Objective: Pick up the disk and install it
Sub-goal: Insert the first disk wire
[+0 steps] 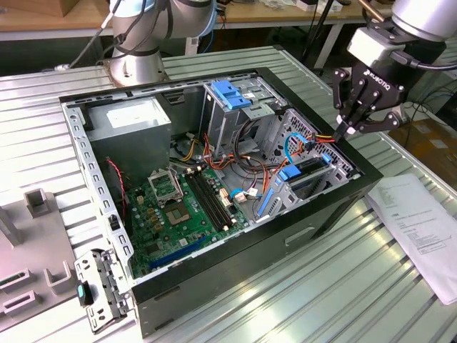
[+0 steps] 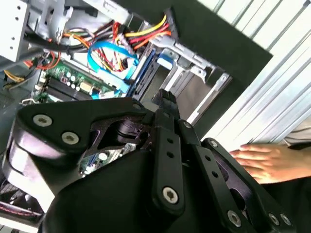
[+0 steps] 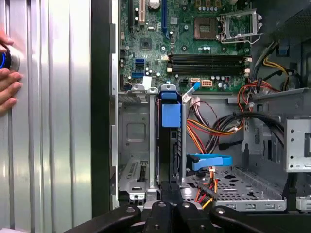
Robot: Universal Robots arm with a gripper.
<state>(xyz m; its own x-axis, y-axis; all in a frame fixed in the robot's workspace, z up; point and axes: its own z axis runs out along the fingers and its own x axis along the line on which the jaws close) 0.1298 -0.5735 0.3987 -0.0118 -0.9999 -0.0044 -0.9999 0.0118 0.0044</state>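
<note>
The disk (image 1: 305, 174) stands on edge in the grey drive bay at the case's corner on the exterior view's right, its blue carrier rail showing at the near end. In the first wrist view the disk (image 3: 171, 115) sits in a slot between metal walls, blue tab up. The second wrist view shows the disk (image 2: 144, 73) just beyond my fingertips. My gripper (image 1: 348, 131) hovers a little above and behind that bay, shut with nothing between its fingers, and apart from the disk. The gripper (image 2: 167, 98) also shows in the second wrist view, fingers pressed together.
The open computer case (image 1: 335, 207) lies on a ribbed metal table, motherboard (image 1: 182, 207) exposed. A drive cage with a blue latch (image 1: 230, 94) stands at the back. Loose orange, red and blue cables (image 3: 214, 128) run beside the bay. A person's hand (image 3: 8, 77) rests on the table nearby. Paper (image 1: 421, 229) lies on the exterior view's right.
</note>
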